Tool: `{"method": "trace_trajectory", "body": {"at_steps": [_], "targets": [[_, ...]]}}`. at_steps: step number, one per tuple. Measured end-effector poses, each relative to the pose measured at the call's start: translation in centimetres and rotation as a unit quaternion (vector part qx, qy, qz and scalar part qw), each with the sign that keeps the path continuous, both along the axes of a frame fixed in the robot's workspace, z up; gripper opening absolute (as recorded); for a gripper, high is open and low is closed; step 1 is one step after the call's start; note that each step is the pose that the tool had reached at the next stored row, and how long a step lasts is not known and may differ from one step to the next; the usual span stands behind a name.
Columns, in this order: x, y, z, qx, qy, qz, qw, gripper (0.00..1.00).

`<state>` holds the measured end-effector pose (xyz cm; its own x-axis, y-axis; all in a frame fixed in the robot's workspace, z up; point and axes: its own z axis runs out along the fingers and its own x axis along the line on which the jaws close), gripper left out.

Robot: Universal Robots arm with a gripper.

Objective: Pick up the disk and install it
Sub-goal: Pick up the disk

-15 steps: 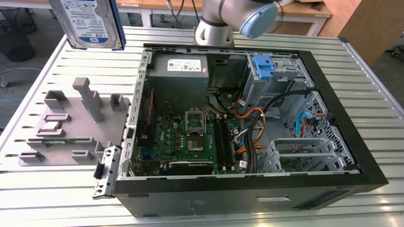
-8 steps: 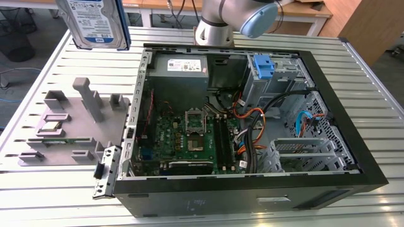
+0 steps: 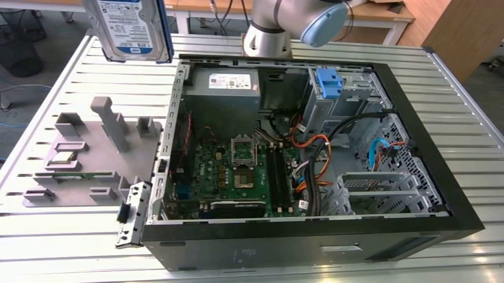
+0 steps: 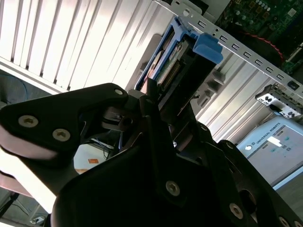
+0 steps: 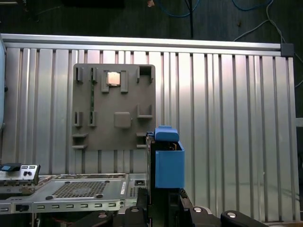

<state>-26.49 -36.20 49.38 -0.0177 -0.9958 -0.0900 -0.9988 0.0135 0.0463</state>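
The gripper [image 4: 169, 101] is clamped on the disk [image 3: 130, 26], holding it on end, label facing out, at the exterior view's upper left. Its blue rail [image 5: 169, 168] hangs above the slatted table [image 3: 47, 88], near the grey fixture tray [image 3: 102, 159] and the open computer case [image 3: 275, 247].

1. The gripper [image 4: 171, 101] clamps the disk [image 4: 168, 71] edge-on between its black fingers.
2. The disk's blue rail [image 4: 207, 47] points toward one o'clock.
3. The ribbed metal table [image 4: 71, 42] lies at ten o'clock, and the slotted computer case rim [image 4: 246, 49] at two o'clock.
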Motion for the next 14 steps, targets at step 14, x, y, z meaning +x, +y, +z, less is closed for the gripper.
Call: {"method": "trace_trajectory", "body": {"at_steps": [14], "targets": [[4.47, 0.00, 0.00, 0.0000, 0.0000, 0.000, 1.0000, 0.35]]}}
